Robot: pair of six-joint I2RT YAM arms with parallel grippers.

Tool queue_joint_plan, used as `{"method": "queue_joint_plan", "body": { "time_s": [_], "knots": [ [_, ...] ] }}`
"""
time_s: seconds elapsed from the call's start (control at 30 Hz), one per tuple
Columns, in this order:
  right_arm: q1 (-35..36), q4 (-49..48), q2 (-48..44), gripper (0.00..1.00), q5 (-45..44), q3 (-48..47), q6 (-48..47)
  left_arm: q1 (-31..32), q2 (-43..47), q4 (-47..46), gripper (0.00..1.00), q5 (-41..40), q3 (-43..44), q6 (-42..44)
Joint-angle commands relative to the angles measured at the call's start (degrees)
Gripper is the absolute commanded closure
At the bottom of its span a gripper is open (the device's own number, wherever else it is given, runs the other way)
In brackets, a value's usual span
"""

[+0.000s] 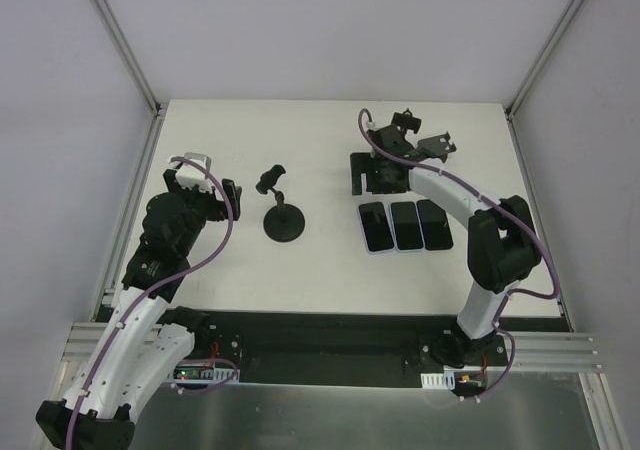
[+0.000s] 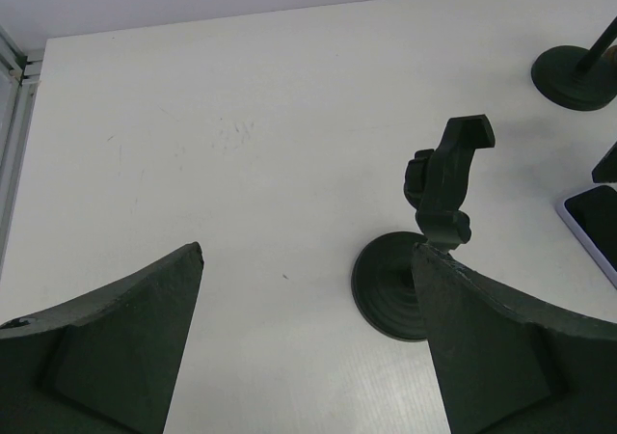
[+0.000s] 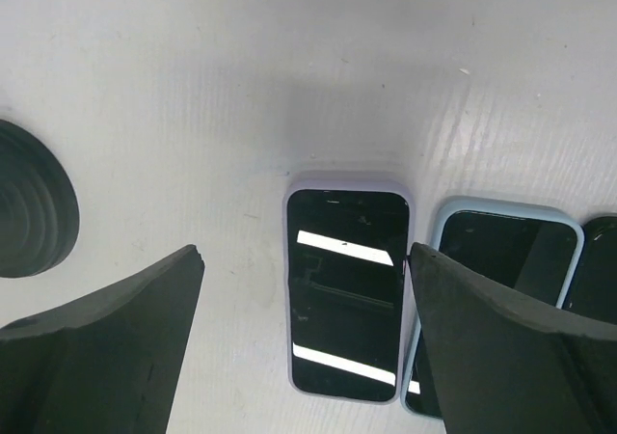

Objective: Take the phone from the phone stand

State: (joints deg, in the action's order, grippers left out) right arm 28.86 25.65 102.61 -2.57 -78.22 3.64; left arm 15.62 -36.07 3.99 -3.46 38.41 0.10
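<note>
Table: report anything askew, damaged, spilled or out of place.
Nothing stands out. Three phones lie flat, face up, in a neat row on the table. The stand left of them is upright on its round base, its cradle empty. A second stand also sits on its base. No damage or spills show.

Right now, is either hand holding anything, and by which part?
Nothing. The left hand and right hand are open and empty; the phones lie flat on the table.
</note>
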Motion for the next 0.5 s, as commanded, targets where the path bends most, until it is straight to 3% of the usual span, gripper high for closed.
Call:
{"method": "queue_joint_plan", "body": {
  "time_s": [0.0, 0.27, 0.47],
  "knots": [
    [1.11, -2.43, -2.41, 0.10, 4.74, 0.42, -1.70, -0.68, -0.05, -0.39, 0.12, 1.27, 0.26, 0.43],
    [5.94, -4.64, 1.18, 0.09, 15.74, 0.87, -1.01, -0.76, -0.14, -0.30, 0.12, 1.44, 0.35, 0.52],
    [6.56, -5.00, 6.36, 0.09, 15.14, 0.00, -0.12, -0.68, -0.05, -0.12, 0.12, 1.53, 0.43, 0.69]
  ]
}}
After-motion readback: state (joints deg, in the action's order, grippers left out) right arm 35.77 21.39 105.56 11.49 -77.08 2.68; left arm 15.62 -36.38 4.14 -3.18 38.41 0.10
